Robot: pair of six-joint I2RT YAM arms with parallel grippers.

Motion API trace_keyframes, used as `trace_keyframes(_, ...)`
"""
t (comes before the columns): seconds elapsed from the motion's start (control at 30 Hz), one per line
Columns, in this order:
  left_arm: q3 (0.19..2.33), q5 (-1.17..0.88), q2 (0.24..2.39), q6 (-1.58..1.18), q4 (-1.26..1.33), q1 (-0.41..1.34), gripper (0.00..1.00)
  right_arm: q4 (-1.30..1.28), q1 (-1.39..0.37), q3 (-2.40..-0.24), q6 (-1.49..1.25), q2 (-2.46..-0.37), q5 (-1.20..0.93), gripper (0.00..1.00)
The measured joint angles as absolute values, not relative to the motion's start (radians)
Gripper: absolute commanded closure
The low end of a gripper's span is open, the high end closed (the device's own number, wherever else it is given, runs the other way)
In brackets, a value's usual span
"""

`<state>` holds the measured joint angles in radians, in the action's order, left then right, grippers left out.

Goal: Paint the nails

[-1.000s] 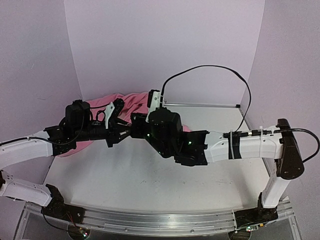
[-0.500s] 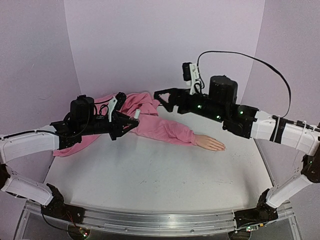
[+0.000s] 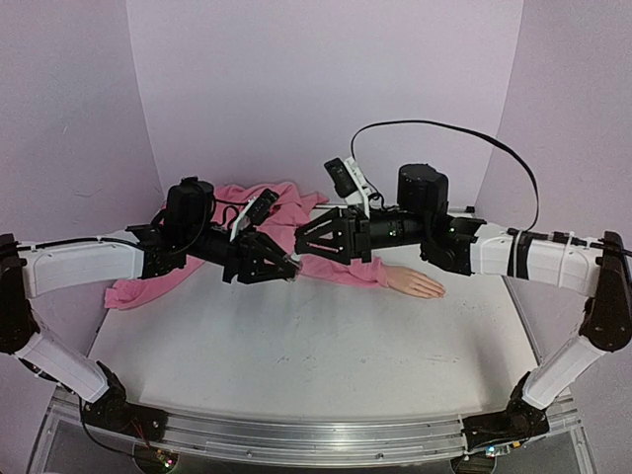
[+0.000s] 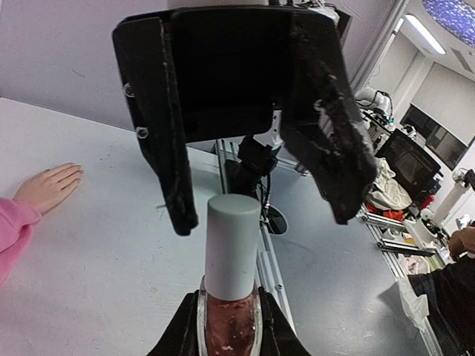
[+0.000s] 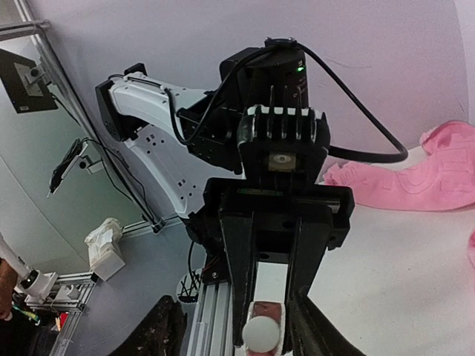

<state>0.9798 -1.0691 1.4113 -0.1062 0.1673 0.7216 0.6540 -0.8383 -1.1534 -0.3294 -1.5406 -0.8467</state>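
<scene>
The peach mannequin hand (image 3: 415, 283) lies palm down on the table, its arm in a pink sleeve (image 3: 331, 267). Its nails are too small to make out; the hand also shows in the left wrist view (image 4: 48, 187). My left gripper (image 3: 279, 265) (image 4: 230, 305) is shut on a small bottle of pinkish polish (image 4: 228, 330) with a pale cap (image 4: 232, 245), held above the table left of the hand. My right gripper (image 3: 306, 242) (image 5: 234, 304) is open and faces the bottle, its jaws spread on either side of the cap (image 5: 262, 334) without touching it.
The rest of the pink garment (image 3: 247, 202) is heaped at the back left, behind my left arm. Purple walls close in the back and both sides. A metal rail (image 3: 296, 434) runs along the table's near edge.
My right gripper has come down and to the left from the back, and now faces the bottle. My left gripper has carried the bottle to the right, toward it.
</scene>
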Motion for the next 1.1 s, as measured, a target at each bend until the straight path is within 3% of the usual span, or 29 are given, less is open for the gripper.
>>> trace_keyframes(0.5,0.980,-1.134,1.411,-0.111,0.169,0.730,1.00,0.810,-0.850,-1.159,-0.416,-1.630,-0.958,0.73)
trace_keyframes(0.67,0.980,-1.131,1.407,-0.107,0.168,0.732,1.00,0.818,-0.865,-1.168,-0.420,-1.648,-0.958,0.87)
trace_keyframes(0.73,0.980,-1.124,1.401,-0.106,0.164,0.733,1.00,0.826,-0.865,-1.168,-0.420,-1.650,-0.955,1.00)
trace_keyframes(0.97,0.957,-1.023,1.339,-0.095,0.157,0.728,1.00,0.872,-0.887,-1.164,-0.429,-1.650,-0.857,1.00)
trace_keyframes(1.1,0.906,-0.888,1.277,-0.072,0.143,0.715,1.00,0.896,-0.941,-1.135,-0.448,-1.649,-0.601,1.00)
